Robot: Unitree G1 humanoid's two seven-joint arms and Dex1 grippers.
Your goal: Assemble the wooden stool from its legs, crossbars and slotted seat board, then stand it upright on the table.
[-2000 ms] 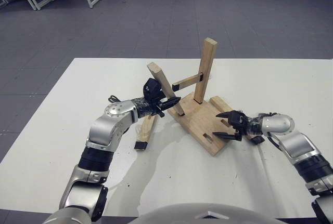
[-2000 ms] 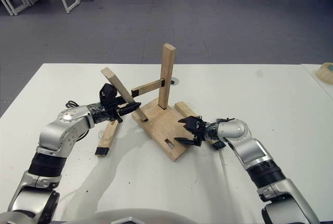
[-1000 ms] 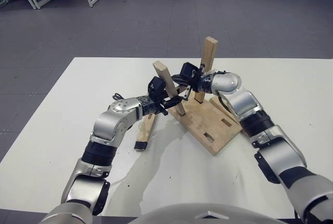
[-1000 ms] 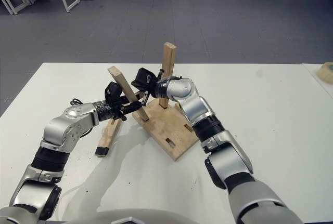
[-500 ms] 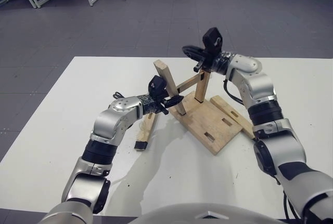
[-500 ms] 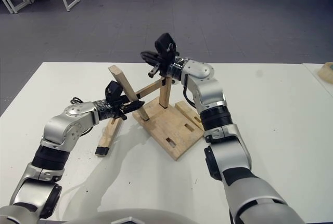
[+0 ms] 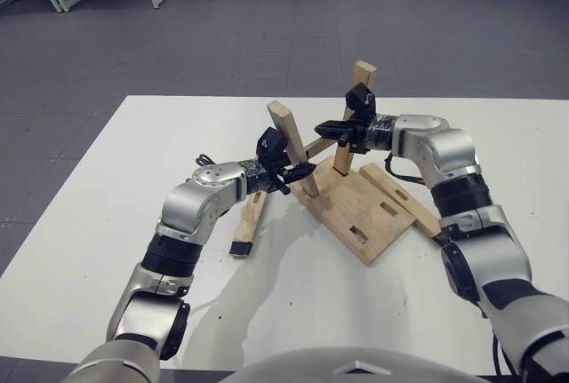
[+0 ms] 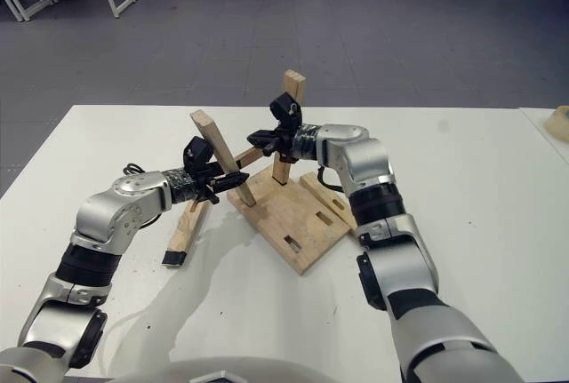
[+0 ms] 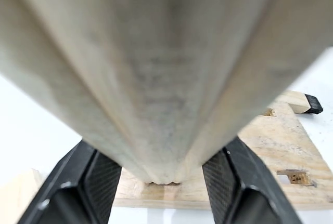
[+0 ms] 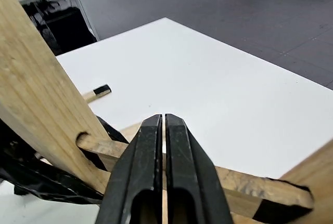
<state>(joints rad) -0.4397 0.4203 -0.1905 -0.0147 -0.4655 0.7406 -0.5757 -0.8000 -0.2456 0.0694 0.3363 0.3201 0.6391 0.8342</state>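
White surface (image 7: 107,187) has board (image 7: 360,210) lying flat w/ left tool (image 7: 304,169) pinching tilted leg (image 7: 286,134), right tool (image 7: 322,126) pressed together over crossbar (image 7: 316,146); risk: hard push pops crossbar loose or levers leg out of slot.

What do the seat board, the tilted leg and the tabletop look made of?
Seat board: pale, seemingly unvarnished wood with faint grain and slots cut through it. Tilted leg: the same light wood, matte. Tabletop: smooth white surface, perhaps laminate or paint; the look leaves it open.
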